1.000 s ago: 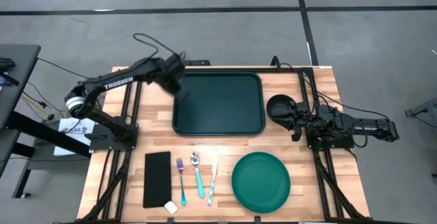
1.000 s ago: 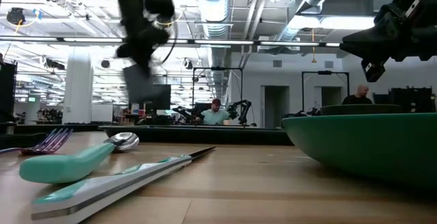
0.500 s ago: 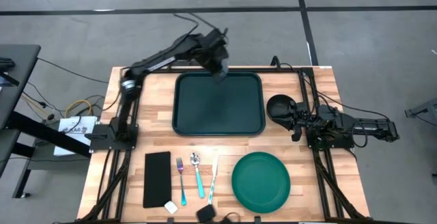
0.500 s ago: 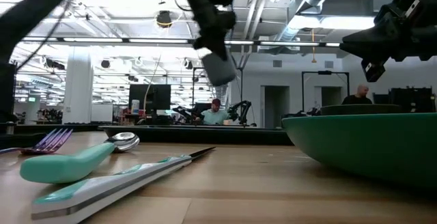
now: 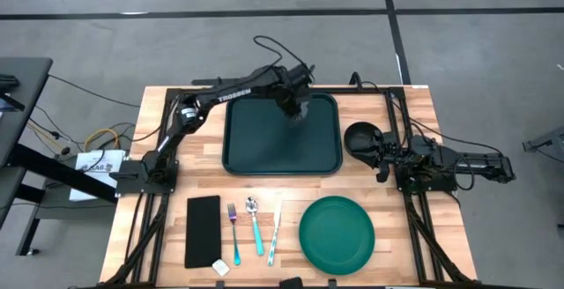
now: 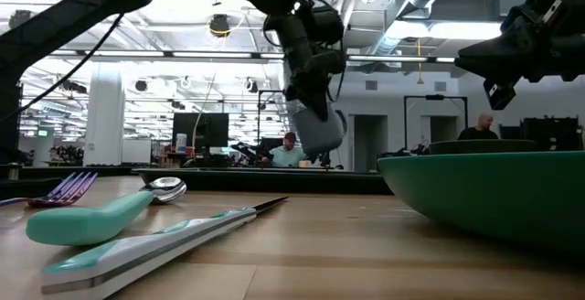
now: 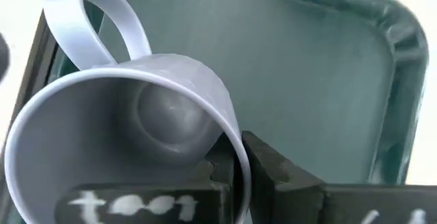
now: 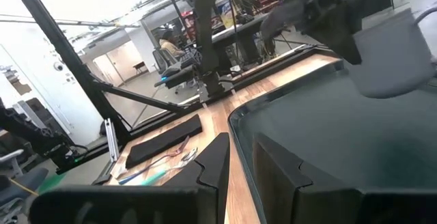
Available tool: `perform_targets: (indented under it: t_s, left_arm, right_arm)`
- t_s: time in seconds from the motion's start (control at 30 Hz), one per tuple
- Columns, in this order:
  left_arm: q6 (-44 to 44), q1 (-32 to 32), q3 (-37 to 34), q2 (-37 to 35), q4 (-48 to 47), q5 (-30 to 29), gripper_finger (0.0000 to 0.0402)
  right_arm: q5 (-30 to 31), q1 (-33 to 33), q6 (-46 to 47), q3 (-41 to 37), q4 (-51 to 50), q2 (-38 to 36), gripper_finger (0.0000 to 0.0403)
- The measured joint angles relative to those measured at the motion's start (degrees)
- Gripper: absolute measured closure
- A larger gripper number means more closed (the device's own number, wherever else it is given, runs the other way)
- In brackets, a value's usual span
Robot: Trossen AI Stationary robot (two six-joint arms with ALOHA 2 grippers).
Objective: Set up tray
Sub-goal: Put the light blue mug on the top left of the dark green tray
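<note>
Counter: pale wooden planks, set on a grey floor; an open workshop with ceiling ducts is seen beyond.
Tray: dark green, at the counter's far middle, bare.
Plate: round, green, at the near edge.
Napkin: black, beside fork, spoon and knife.
Bowl: dark, just right of the tray.
Cup: grey, handled, its wall clamped by the left hand above the tray's far half.
Right hand: fingers slightly apart, parked beside the bowl.
Risk: tipping is judged likely if the tilted cup is released early.
</note>
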Motion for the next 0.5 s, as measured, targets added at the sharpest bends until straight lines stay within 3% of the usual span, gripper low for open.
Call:
perform_targets:
  t_s: [0.17, 0.5]
  left_arm:
    - [2.7, -2.2, 0.1, 0.6, -1.0, -4.3, 0.0401]
    - [0.7, -2.7, 0.1, 0.5, -2.1, -5.0, 0.0401]
  right_arm:
    - [0.0, 0.0, 0.0, 0.0, 0.0, 0.0, 0.0344]
    - [0.0, 0.0, 0.0, 0.0, 0.0, 0.0, 0.0344]
